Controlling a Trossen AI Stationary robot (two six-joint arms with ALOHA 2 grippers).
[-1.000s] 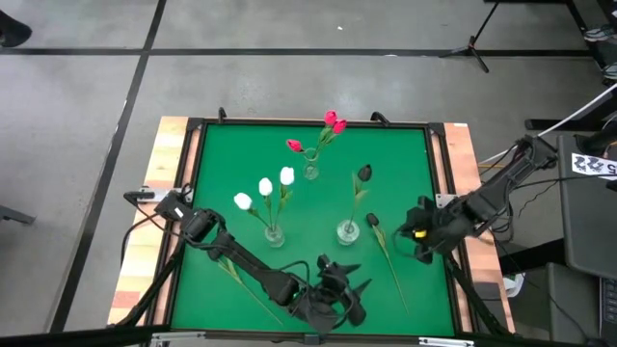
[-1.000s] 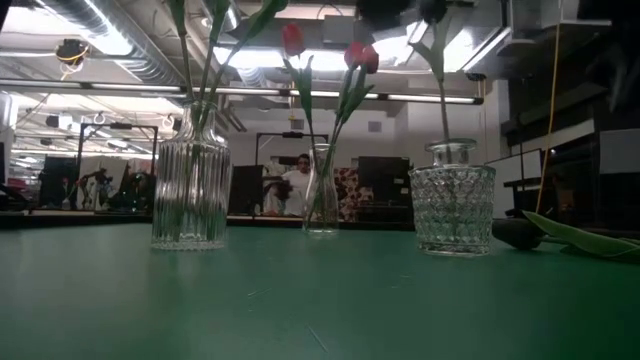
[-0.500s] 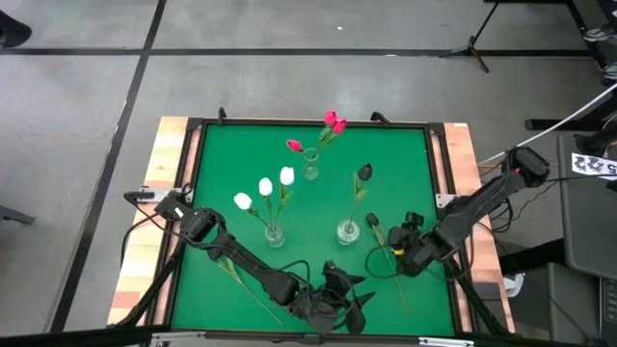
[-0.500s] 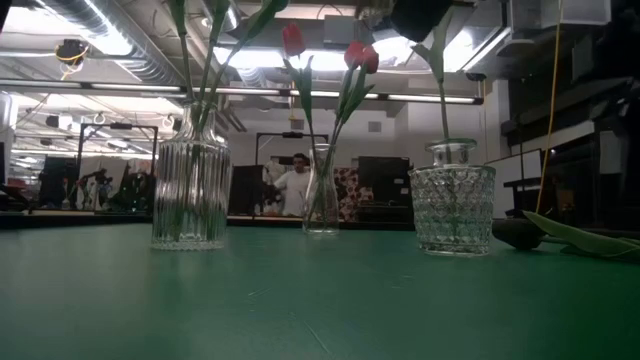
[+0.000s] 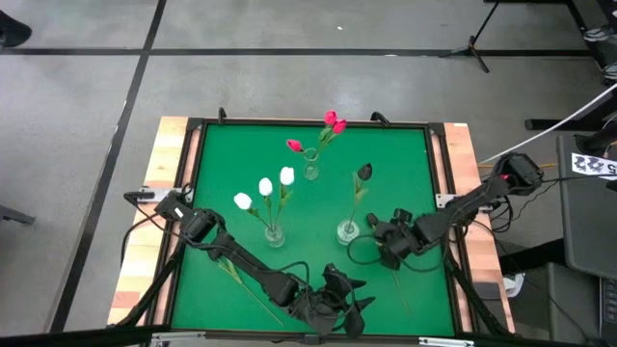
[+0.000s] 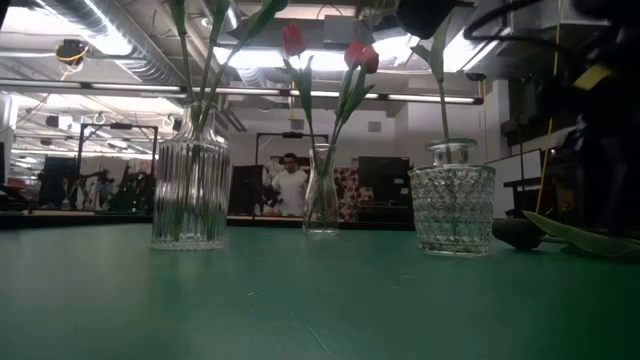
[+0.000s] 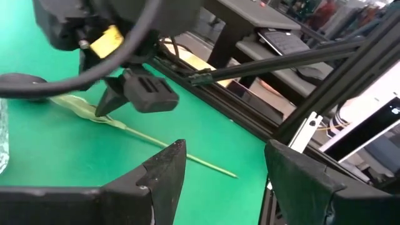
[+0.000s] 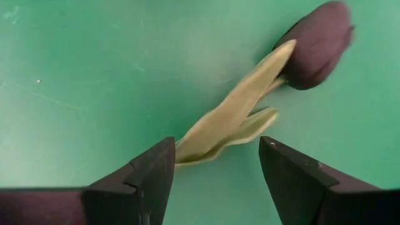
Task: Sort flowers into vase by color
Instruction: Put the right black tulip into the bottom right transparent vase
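From above, the left gripper [image 5: 349, 306] sits at the bottom centre of the frame, near the table's front edge, fingers spread with nothing between them. Its wrist camera confirms the gap: two dark fingers [image 7: 164, 175] apart over bare green mat [image 7: 75, 150], and farther off the right arm's black hardware standing over a thin stem.

The right gripper [image 5: 386, 253] is in the lower right of the overhead frame, directly over the loose dark tulip [image 5: 372, 221] lying on the mat. A second ago that gripper was higher and slightly to the right, and it has since come down to the flower, its jaws having parted on the way. Only the right wrist view shows the detail: open fingers [image 8: 134, 181] straddle the pale leaves [image 8: 231, 119], touching nothing, and the near-black head [image 8: 315, 53] sits beyond them in the frame's upper right.

The flower's long axis runs diagonally overhead, head toward the vases and stem end toward the lower right. The low view shows just the head [image 6: 517, 233] and a leaf at the right edge.

Farther back, white tulips [image 5: 265, 188] stand in the ribbed vase [image 6: 190, 190], a dark tulip [image 5: 363, 173] in the textured vase [image 6: 452, 208], and red tulips [image 5: 333, 122] in the slim vase [image 6: 321, 198]. These are unmoved. A person [image 6: 290, 188] stands in the room beyond.
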